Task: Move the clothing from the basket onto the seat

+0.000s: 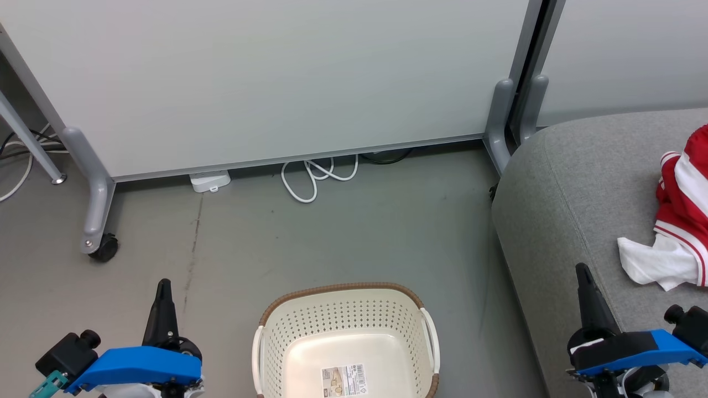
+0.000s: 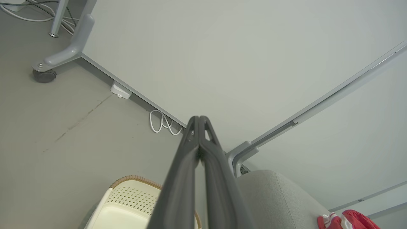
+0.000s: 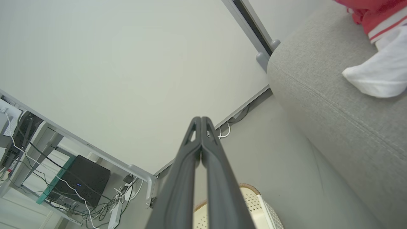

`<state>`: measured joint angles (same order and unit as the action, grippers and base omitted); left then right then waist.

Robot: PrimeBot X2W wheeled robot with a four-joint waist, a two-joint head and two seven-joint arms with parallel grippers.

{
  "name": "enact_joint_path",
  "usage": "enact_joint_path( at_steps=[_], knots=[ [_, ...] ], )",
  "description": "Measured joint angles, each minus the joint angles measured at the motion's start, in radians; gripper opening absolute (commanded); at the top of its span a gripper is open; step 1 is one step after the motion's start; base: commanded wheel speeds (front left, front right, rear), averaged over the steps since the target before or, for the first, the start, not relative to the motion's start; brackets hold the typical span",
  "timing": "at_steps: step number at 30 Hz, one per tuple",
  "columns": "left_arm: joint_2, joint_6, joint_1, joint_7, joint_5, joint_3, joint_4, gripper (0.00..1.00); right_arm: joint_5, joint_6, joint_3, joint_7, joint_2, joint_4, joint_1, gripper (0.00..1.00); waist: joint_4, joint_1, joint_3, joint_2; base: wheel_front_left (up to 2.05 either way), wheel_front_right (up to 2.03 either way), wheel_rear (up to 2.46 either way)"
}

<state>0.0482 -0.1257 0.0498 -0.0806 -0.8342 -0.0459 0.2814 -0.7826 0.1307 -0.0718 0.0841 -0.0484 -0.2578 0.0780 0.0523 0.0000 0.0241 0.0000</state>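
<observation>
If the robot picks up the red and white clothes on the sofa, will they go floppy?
Probably floppy: the clothing lies crumpled on the seat, so it would likely droop from a grip. It looks like thin fabric, so it's probably light. It shouldn't roll or break.

You see the right gripper (image 3: 201,120), jaws pressed together, at bottom centre. Red and white clothing (image 3: 378,73) lies on the grey seat (image 3: 334,111) at upper right. The basket (image 3: 251,198) shows at the bottom edge.
</observation>
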Motion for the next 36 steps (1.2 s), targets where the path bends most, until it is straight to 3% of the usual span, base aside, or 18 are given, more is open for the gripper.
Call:
enact_joint_path(
  at_steps=[36],
  knots=[
    [0.0, 0.0, 0.03, 0.1, -0.399, -0.035, -0.018, 0.0, -0.427, 0.0, -0.022, -0.102, 0.0, 0.006, 0.011, 0.0, -0.022, 0.0, -0.009, 0.0, 0.0, 0.0, 0.0]
  ],
)
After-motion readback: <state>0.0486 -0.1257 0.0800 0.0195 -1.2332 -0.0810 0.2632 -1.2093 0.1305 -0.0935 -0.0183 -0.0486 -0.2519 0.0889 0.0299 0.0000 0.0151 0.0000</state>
